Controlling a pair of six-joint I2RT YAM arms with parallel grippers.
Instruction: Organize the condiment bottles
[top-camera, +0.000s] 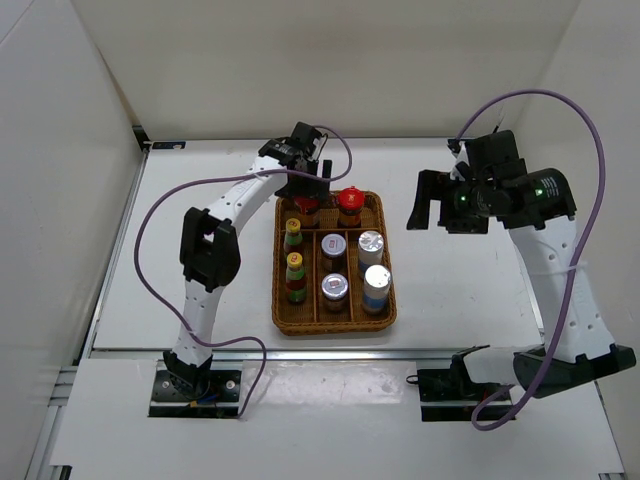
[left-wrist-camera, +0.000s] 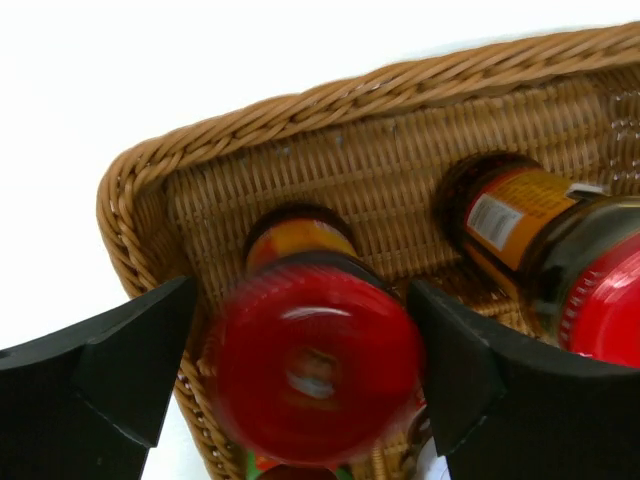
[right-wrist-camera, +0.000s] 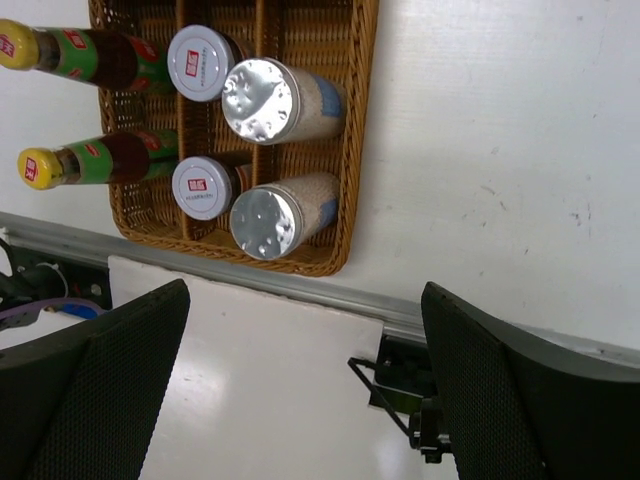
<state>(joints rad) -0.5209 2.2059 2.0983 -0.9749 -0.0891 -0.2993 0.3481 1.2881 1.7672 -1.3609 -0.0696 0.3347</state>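
The left fingers (left-wrist-camera: 110, 380) are hanging over the far left corner of the wicker tray (top-camera: 335, 326), standing apart on either side of the red lid of a jar (left-wrist-camera: 315, 365). That jar is sitting upright in the corner compartment, and a thin gap is showing between its lid and one finger. A second red-lidded jar (top-camera: 349, 203) is standing just beside it in the same far row, to its right. Nearer the arms, two slim yellow-capped bottles (top-camera: 293, 235) (top-camera: 296, 272) are standing one behind the other in the left column. Two white-lidded jars (top-camera: 333, 248) (top-camera: 334, 288) are filling the middle column, and two silver-topped jars (top-camera: 371, 245) (top-camera: 377, 280) are filling the right one. All eight containers are sitting inside the tray, which is resting in the middle of the white surface (top-camera: 470, 290). The right fingers (right-wrist-camera: 90, 400) are spread wide with nothing between them. They are hovering above bare surface to the right of the tray, well apart from it.
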